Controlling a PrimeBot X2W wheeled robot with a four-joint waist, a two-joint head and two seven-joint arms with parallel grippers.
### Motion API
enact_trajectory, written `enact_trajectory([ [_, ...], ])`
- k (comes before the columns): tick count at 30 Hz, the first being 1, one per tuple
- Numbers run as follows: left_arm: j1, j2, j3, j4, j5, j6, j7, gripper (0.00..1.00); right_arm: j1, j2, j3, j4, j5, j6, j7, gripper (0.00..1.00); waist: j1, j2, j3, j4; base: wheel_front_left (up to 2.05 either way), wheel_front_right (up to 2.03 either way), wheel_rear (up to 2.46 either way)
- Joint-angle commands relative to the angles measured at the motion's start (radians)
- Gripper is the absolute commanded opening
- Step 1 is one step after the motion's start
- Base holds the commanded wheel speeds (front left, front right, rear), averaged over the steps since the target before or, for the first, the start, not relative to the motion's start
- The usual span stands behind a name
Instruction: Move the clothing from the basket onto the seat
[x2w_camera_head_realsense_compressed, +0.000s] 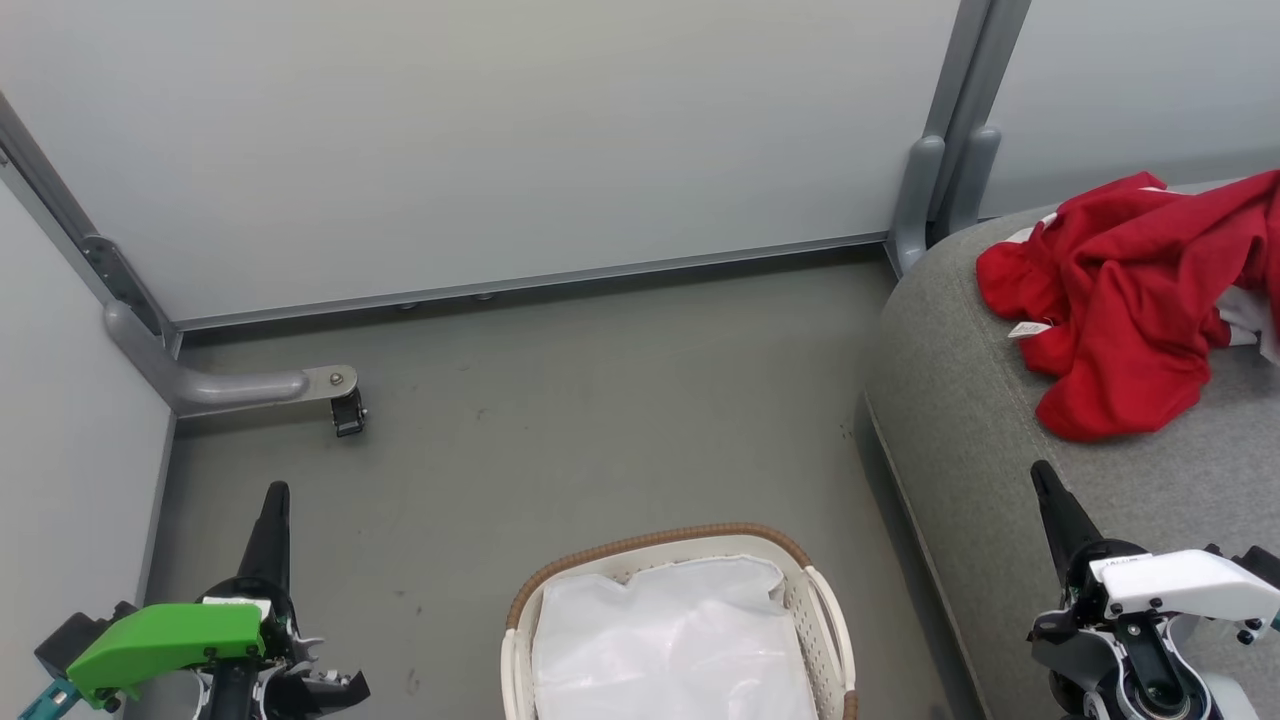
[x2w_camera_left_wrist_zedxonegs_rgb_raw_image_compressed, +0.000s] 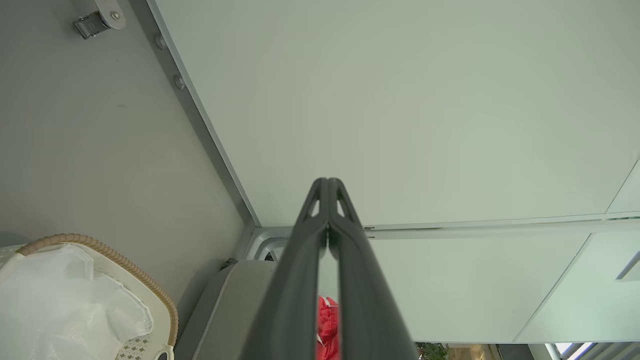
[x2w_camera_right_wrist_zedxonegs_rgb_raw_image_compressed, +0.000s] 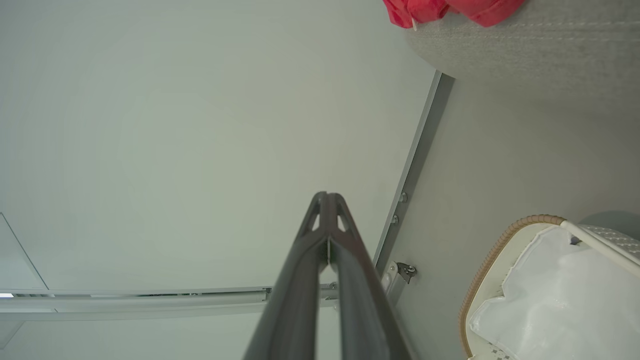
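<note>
The red clothing (x2w_camera_head_realsense_compressed: 1120, 290) lies heaped on the grey seat (x2w_camera_head_realsense_compressed: 960, 400), the basket (x2w_camera_head_realsense_compressed: 650, 543) shows no red on its white liner (x2w_camera_head_realsense_compressed: 670, 640), and your left claw (x2w_camera_head_realsense_compressed: 277, 495) and right claw (x2w_camera_head_realsense_compressed: 1042, 478) hang closed and empty, so the moving looks done and you need only check the basket.

I have both arms low at the near edge, one on each side. My left end effector (x2w_camera_head_realsense_compressed: 275, 505) points toward the far side, its two dark fingers pressed together tip to tip and holding nothing, with a green wrist housing (x2w_camera_head_realsense_compressed: 165, 635) behind it. My right end effector (x2w_camera_head_realsense_compressed: 1048, 492) leans slightly left, fingers likewise closed and empty, ahead of a white wrist housing (x2w_camera_head_realsense_compressed: 1170, 580).
</note>
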Motion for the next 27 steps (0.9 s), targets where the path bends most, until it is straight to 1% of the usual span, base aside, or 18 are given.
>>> enact_trajectory([
  [1,-0.023,0.005,0.006,-0.007,-0.020,-0.005,0.005,0.00,-0.007,-0.006,-0.006,-0.007,0.022,0.000,0.007,0.00,-0.0001,0.0091,0.000,0.000,0.00,0.00,0.00],
  [16,-0.031,0.005,0.022,-0.008,-0.112,-0.010,0.032,0.00,-0.006,-0.007,-0.020,-0.015,0.122,0.000,0.033,0.00,-0.0001,0.0103,-0.003,-0.005,0.00,0.00,0.00],
  [27,-0.029,0.004,0.022,-0.008,-0.111,-0.010,0.034,0.00,-0.004,-0.007,-0.020,-0.015,0.123,0.000,0.034,0.00,-0.0001,0.0104,-0.003,-0.005,0.00,0.00,0.00],
])
